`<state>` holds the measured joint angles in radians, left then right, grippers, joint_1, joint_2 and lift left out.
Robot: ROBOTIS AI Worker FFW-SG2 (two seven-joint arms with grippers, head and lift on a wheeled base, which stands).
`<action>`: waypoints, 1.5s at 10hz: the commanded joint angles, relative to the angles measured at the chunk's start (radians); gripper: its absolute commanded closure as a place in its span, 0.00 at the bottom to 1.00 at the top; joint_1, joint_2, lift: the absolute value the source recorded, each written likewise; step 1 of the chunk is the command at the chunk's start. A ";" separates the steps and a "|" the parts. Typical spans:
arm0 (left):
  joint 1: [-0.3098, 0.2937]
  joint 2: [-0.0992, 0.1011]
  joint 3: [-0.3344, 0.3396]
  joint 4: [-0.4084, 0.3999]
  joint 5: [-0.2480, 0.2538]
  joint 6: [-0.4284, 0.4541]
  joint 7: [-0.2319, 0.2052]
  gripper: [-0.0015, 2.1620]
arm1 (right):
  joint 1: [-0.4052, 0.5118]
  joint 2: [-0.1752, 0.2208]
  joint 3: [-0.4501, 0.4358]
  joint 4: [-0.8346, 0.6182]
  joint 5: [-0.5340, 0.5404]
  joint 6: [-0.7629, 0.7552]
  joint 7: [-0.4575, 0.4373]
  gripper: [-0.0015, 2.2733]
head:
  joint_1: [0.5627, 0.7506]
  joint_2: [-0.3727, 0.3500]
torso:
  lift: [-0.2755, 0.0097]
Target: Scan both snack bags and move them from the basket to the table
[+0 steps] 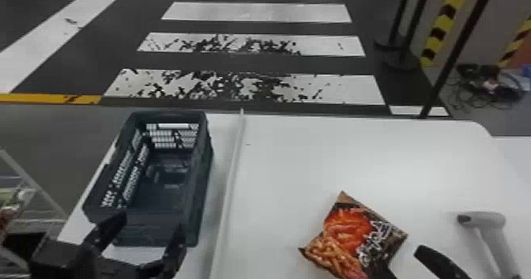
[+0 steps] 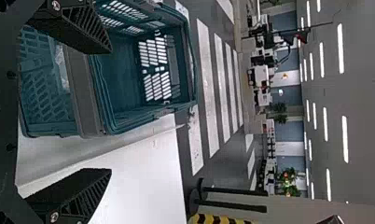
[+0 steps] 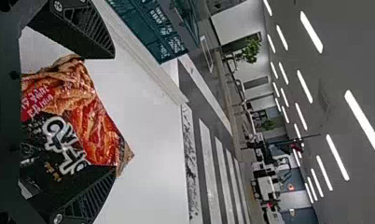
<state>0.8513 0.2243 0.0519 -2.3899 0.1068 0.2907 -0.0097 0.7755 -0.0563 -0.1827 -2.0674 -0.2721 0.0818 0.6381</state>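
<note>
On the clock face of my head view, a rack (image 1: 35,183) stands between eight and nine o'clock, just left of the table (image 1: 284,159). My basket (image 1: 196,203) sits on the table at eight o'clock, its open top facing up. My left gripper (image 1: 150,225) is at its near end, also at eight o'clock, with the basket at twelve o'clock from me there. The two fingers are wide open, with a big gap between them. In the left wrist view, one of those fingers (image 2: 85,32) is in front of the basket, but I can't tell if it touches. A thin pale strip (image 1: 233,175) runs along the table at seven o'clock, to the right of the basket. The snack bag (image 1: 351,234) lies on the table at five o'clock, its red and orange food picture facing up. One corner points a bit left of twelve o'clock. My right gripper (image 1: 405,263) is between four and five o'clock, and from it the bag is at ten o'clock. These fingers are wide open too. In the right wrist view, much of the bag shows in the gap of my right gripper (image 3: 114,109), and one finger (image 3: 83,198) covers a part of it. They don't squeeze the bag, but I can't tell if they touch it. The pale scanner (image 1: 484,219) lies on the table at four o'clock, near my right fingers.
</note>
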 commanded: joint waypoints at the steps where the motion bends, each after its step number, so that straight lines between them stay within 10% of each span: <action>1: -0.001 -0.005 0.009 0.009 0.021 -0.018 -0.012 0.04 | 0.001 -0.007 0.040 -0.027 0.064 0.083 -0.014 0.04 | 0.70 0.61 | 0.62; 6: 0.006 -0.010 0.043 0.028 0.076 -0.043 -0.075 0.04 | -0.065 -0.094 0.259 -0.011 0.399 0.083 -0.224 0.04 | 0.70 0.75 | 0.62; 15: -0.009 -0.010 0.095 0.055 0.163 -0.052 -0.151 0.04 | -0.079 -0.178 0.444 0.021 0.680 0.086 -0.431 0.04 | 0.70 0.88 | 0.62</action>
<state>0.8455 0.2150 0.1422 -2.3350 0.2620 0.2386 -0.1596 0.6980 -0.2288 0.2580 -2.0465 0.4022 0.1660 0.2085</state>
